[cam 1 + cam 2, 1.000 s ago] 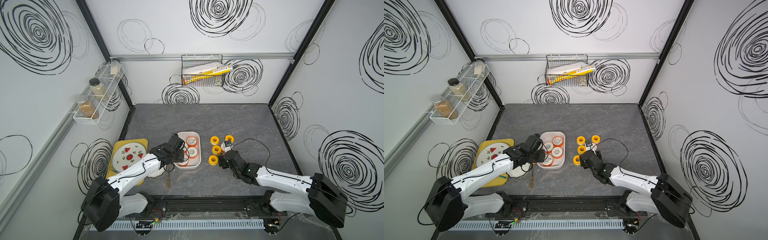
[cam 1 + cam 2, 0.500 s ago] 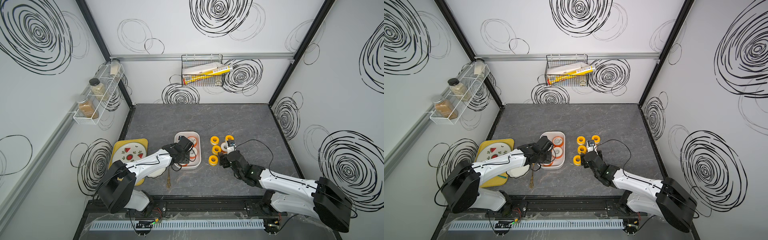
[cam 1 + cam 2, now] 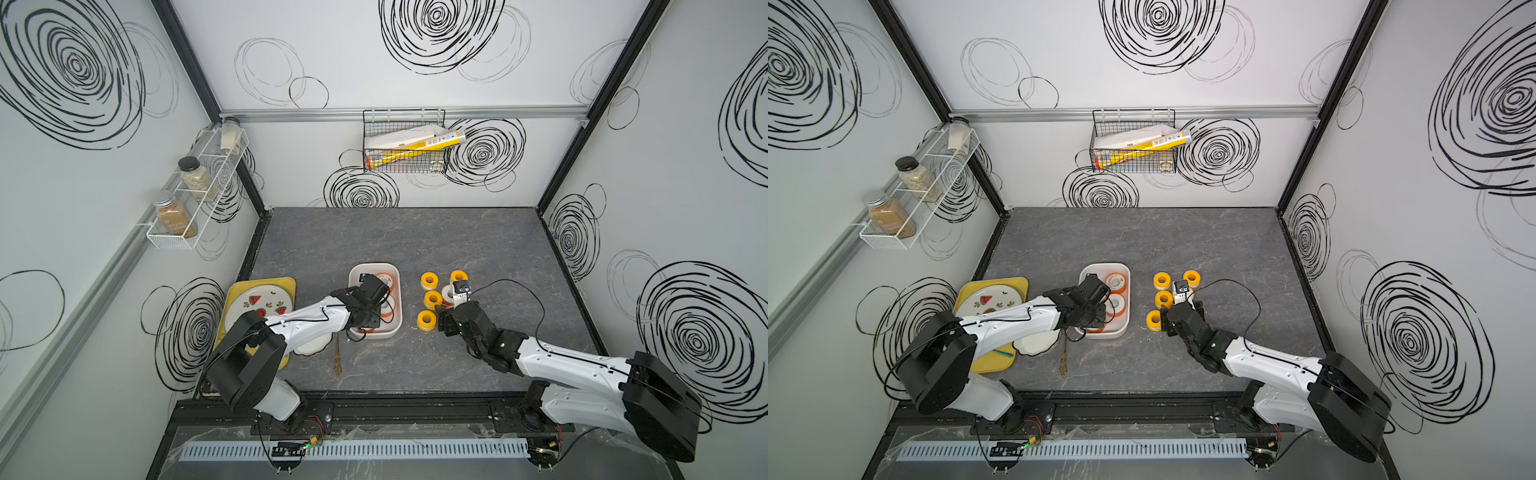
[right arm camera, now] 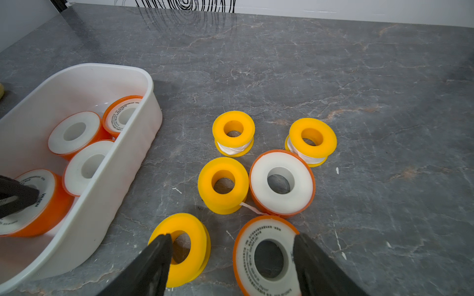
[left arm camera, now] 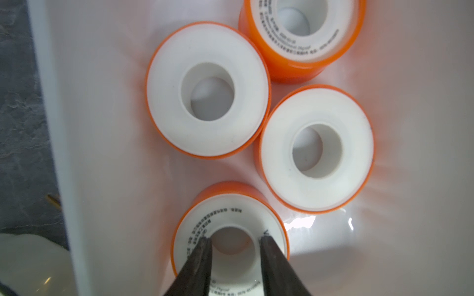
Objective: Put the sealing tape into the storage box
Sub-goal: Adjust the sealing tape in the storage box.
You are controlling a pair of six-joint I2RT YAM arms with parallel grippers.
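Grey surface point(image 3: 395, 241), with both arms reaching in from the near edge. The left arm point(image 3: 307, 324) runs into the storage box point(image 3: 376, 334). The right arm point(image 3: 561, 361) points at the loose rolls just right of the box.

The box sits centre-left on the surface. A yellow tray point(image 3: 289, 284) carrying a fruit-print plate point(image 3: 249, 309) is to its left. A white dish point(image 3: 309, 347) sits at the tray's near side, partly under the left arm.

Sealing tape point(image 5: 166, 89): four orange-spool rolls lie flat in the box.
- Two are plain-faced and touch side by side.
- One is printed and sits beyond them.
- One printed roll point(image 5: 225, 212) is under the left gripper.

Six more rolls are on the surface, outside the box and bunched close together:
- four yellow-spool rolls point(image 4: 205, 184)
- one plain orange roll point(image 4: 259, 184), touching a yellow one, with a loose tape tail between them
- one printed orange roll point(image 4: 246, 256), nearest the right arm

Left gripper point(image 5: 234, 242): the jaws stand partly apart, with the tips at opposite edges of the printed roll's centre hole. Can't tell whether it grips the roll or only sits over it.

Right gripper point(image 4: 230, 237): the jaws are spread wide, low over the surface, and hold nothing. One finger is over the nearest yellow roll point(image 4: 197, 246) and the other is over the right-hand edge of the printed orange roll, which lies between them.
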